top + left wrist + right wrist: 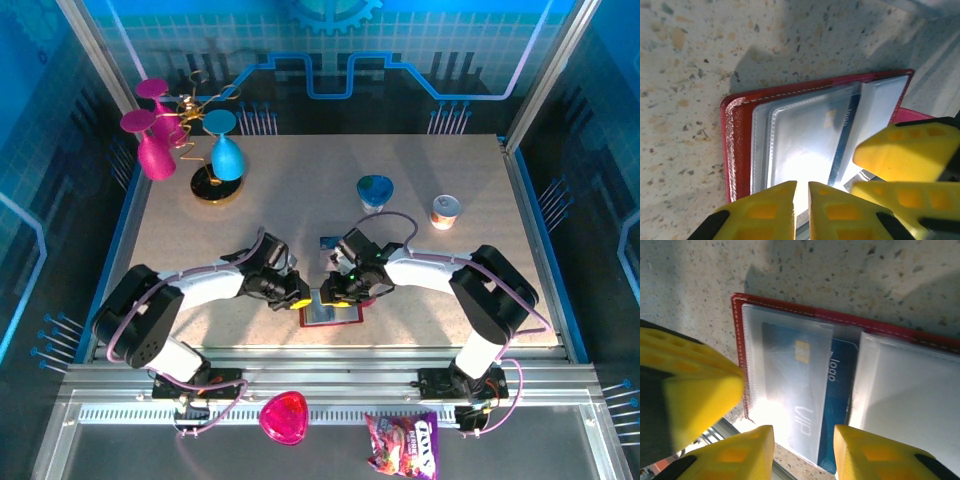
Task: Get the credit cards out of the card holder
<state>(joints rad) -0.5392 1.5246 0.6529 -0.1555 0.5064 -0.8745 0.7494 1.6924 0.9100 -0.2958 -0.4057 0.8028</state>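
The dark red card holder [330,316] [737,145] [785,307] lies open at the table's near edge, its clear pockets up. A blue card [840,385] [842,145] with a chip, "VIP" and "logo" sits in it, its left part under a frosted pocket and its right strip bare. My left gripper [300,298] [802,184] is all but shut, with a thin slit between its tips, which rest over the clear pocket. My right gripper [333,293] [804,429] is open, its fingers on either side of the blue card's near end. A small dark card [328,243] lies on the table behind the grippers.
A blue cup [375,192] and a small can [445,211] stand at the back right. Pink and blue glasses [227,155] and a gold stand [212,185] are at the back left. The metal rail [330,350] runs just before the card holder.
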